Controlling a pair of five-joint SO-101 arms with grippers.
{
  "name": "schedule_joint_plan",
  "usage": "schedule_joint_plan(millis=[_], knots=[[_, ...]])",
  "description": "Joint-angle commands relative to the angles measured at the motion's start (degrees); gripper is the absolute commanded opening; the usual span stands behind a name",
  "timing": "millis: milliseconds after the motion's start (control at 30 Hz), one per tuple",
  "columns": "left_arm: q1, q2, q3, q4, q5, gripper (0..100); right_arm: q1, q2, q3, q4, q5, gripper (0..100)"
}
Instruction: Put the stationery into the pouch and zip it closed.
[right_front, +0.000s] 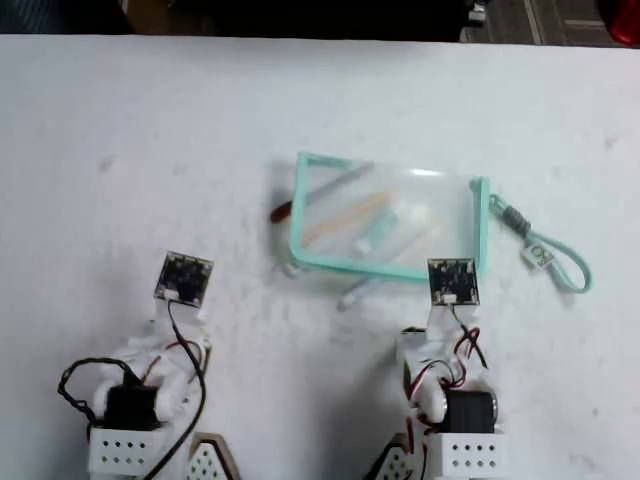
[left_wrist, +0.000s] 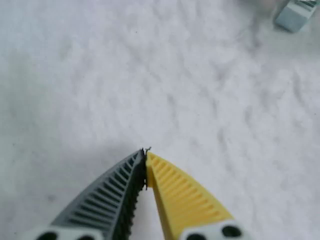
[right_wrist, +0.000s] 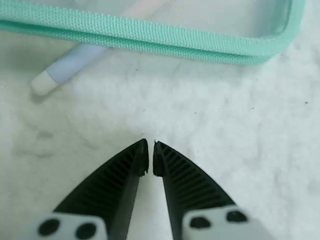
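We record left gripper (left_wrist: 145, 155) and right gripper (right_wrist: 150, 150) clenched empty, the pouch (right_front: 370, 268) at the right one's twelve o'clock with a pale pen (right_wrist: 70, 67) jutting past its edge; loading seems unfinished, so that pen needs grasping next.

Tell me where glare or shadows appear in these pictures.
High view: glare on the pouch near its far edge; right wrist view: the pen casts a soft shadow on the table; left wrist view: faint shadow around the left gripper.
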Motion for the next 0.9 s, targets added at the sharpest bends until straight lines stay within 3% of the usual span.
schedule_joint_plan(millis=[0,267,533,867], knots=[[-0.22,-0.92,-0.18,0.44,-0.26,2,-0.31,-0.13,0.53,0.40,0.62,2.3],[-0.22,-0.92,-0.18,0.44,-0.26,2,-0.40,-0.22,0.53,-0.13,0.62,2.5],[-0.22,-0.92,-0.18,0.44,-0.26,2,-0.57,-0.13,0.53,-13.93,0.53,2.5],[-0.22,-0.92,-0.18,0.44,-0.26,2,-6.90,0.22,0.53,-16.57,0.53,2.5]])
